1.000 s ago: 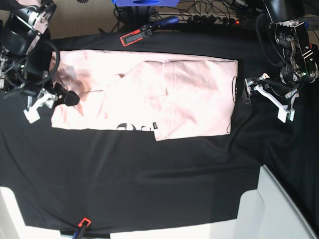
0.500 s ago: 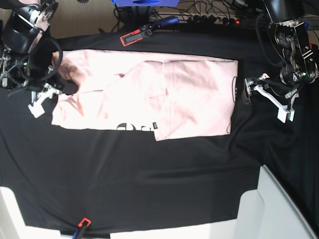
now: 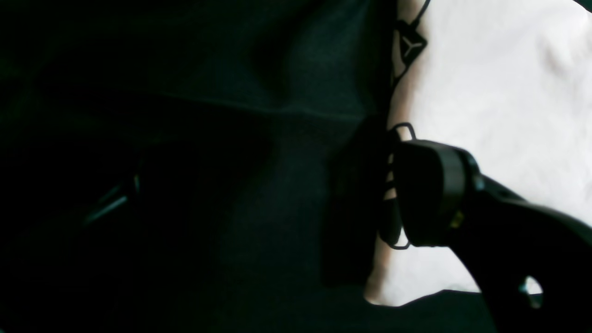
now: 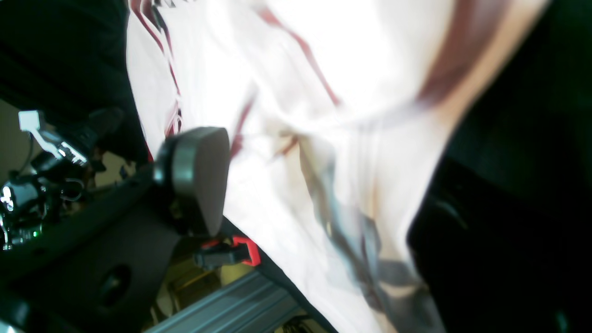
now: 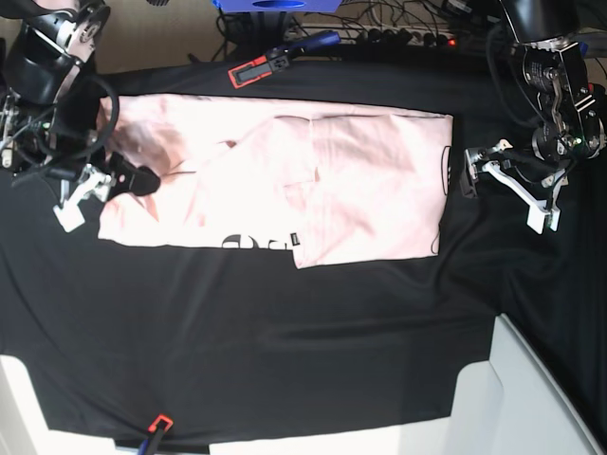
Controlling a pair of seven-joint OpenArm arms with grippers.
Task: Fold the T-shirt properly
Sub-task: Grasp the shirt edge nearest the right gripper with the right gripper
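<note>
Lying flat on the black table cloth (image 5: 285, 332), the T-shirt (image 5: 313, 190) was already folded into a long band. The right gripper (image 5: 102, 185) stood at its end with jaws apart, one finger over the fabric and nothing clamped. The left gripper (image 5: 512, 190) waited released just beside the other end. A shallow pinch could catch only the top layer, and then the fold would open when lifted.

Pale pink T-shirt (image 5: 313, 185) with black lettering along lower edge, black table cloth (image 5: 285, 341), red-and-black clamp (image 5: 254, 69) with blue handle, black left gripper (image 5: 503, 187) and right gripper (image 5: 100, 190) with black fingers
</note>
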